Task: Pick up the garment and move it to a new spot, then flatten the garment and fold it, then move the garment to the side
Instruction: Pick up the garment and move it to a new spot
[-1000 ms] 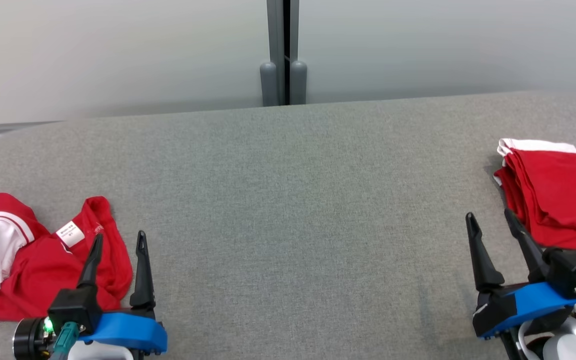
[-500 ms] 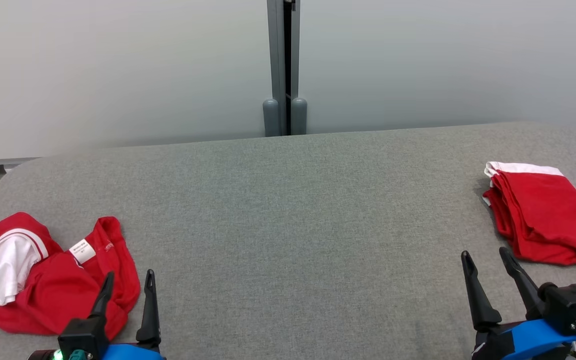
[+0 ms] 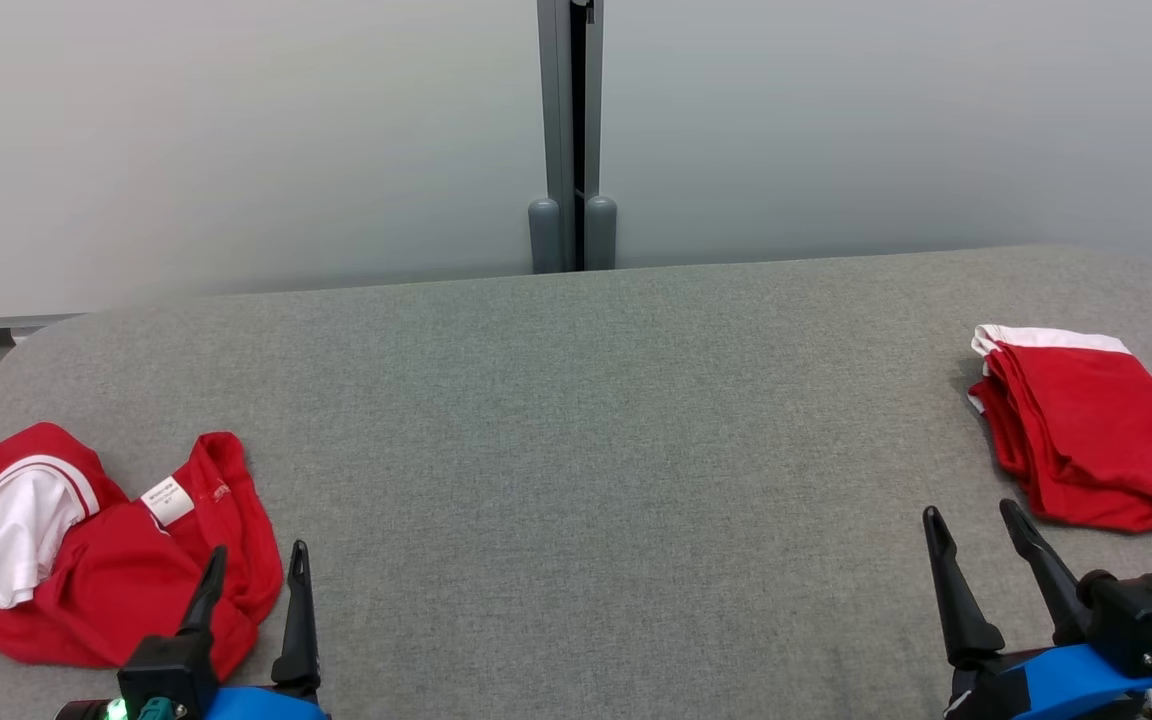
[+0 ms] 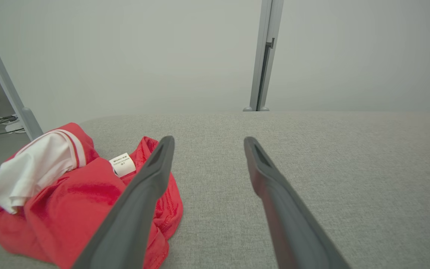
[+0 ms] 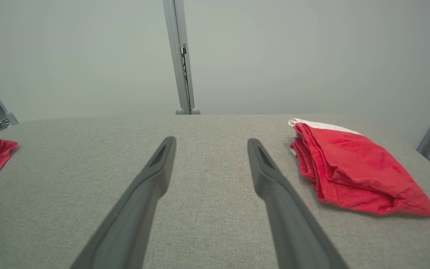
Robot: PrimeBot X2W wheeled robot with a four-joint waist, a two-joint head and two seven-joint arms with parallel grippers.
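Lying crumpled at the table's [image 3: 576,450] near left, the red garment [image 3: 86,590] stretches leftward from the left gripper [image 3: 259,548], the nearer one. The right gripper [image 3: 969,509] stands well apart, beside a folded garment [image 3: 1086,440]. Both grippers' fingers are spread wide and hold nothing.

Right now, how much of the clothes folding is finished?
Looks done: one folded red garment lies at the right of the grey table. In hand: nothing; the left gripper and right gripper have open, empty jaws. Left to do: the crumpled red garment at the left, white part showing, needs picking up, flattening, folding and moving aside.
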